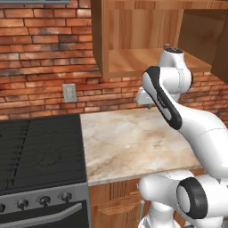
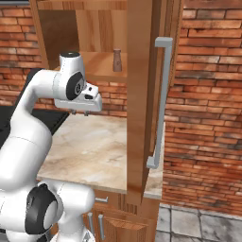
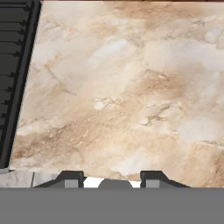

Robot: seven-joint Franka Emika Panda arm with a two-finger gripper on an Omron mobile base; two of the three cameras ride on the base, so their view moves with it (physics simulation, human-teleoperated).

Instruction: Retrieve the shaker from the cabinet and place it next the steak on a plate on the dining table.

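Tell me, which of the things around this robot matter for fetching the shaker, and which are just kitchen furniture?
Part of the job:
- shaker, standing upright on the cabinet shelf
- cabinet, door open
- gripper, open, pointing down over the counter

Just there:
- marbled counter
- black stove
- wall outlet
- brick wall

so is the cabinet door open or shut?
Open. The cabinet shows its bare wood shelf with the shaker standing on it, and the door is swung out edge-on.

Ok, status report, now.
Claw open, empty, pointing down above marbled counter. Shaker upright on open cabinet shelf, untouched. Nothing blocking it.
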